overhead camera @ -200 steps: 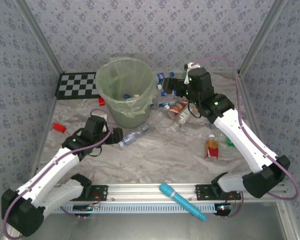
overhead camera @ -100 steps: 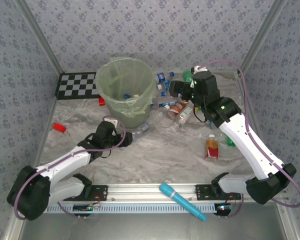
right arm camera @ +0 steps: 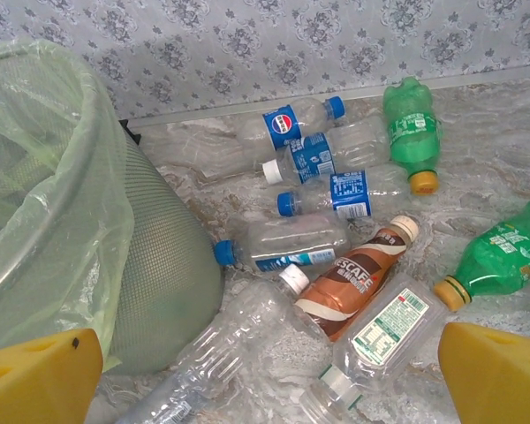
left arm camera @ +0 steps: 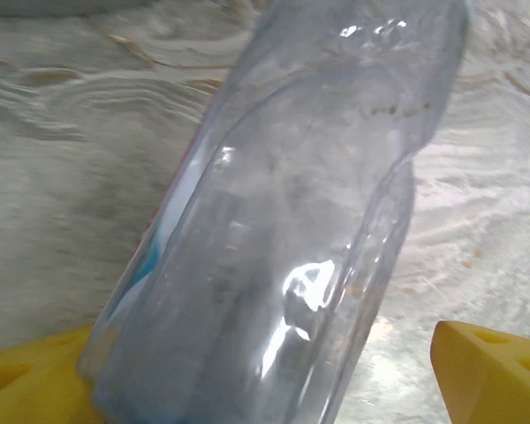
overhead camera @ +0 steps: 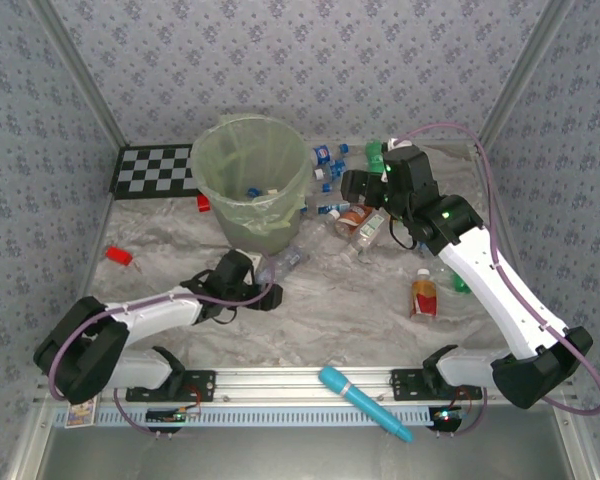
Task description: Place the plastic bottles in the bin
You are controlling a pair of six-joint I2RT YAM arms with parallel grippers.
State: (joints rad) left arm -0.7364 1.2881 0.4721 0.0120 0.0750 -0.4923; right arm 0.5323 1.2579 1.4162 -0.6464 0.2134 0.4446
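Left wrist view puts you right on top of a clear bottle. It's thin, glossy plastic, dented along one side, with a sliver of blue-and-red label down its left edge. Both ends are cut off by the frame. It lies on the marbled tabletop between the yellow fingers of your left gripper, which is spread wide. The finger at the frame's right edge is clear of the plastic. The other is partly behind the bottle, so I can't tell if it touches.

From the top camera you get the layout: that bottle sits just in front of the bin, a round, tapered, pale-green see-through bucket. Something small lies at its bottom, too tiny to call. An orange-labelled bottle lies off alone on the right.

Your right gripper hangs over the pile beside the bin. Its wrist camera gives you detail the top view blurs:
- The thin crinkled liner bag drapes over the rim.
- Two green bottles have orange caps.
- Four clear ones carry blue labels.
- A brown coffee bottle has a cream cap.
- A ribbed clear bottle lies beside it.

That right gripper is spread wide too, with nothing between its pads.
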